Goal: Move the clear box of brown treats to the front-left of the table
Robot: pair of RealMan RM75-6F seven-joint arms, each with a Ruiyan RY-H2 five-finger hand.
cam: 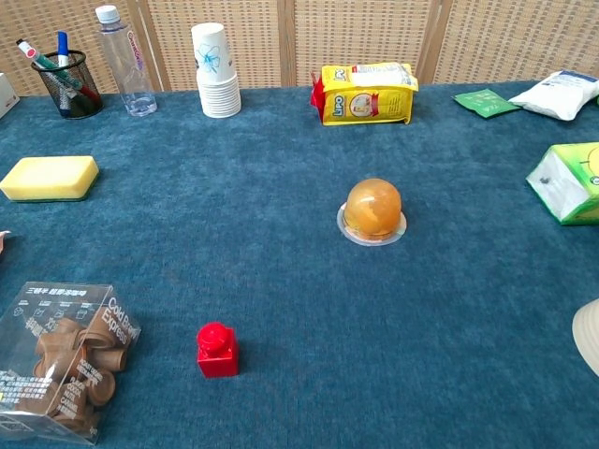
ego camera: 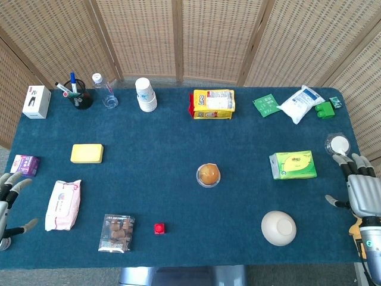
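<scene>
Clear box of treats (ego camera: 116,233) lying flat front-left on the tabletop (ego camera: 178,143), seemingly placed; left hand (ego camera: 6,205) and right hand (ego camera: 360,192) off the edges, fingers spread, holding nothing.

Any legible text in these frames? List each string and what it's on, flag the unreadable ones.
"Cold Brew" and "EXPRESS": side of the clear box of brown treats, chest view; the Chinese line on its top is too small to read.
Yellow snack bag: logo reads "LIPO".
Paper cup stack: blue print, no words legible.
Green tissue pack, white box, purple box: print too small.
</scene>
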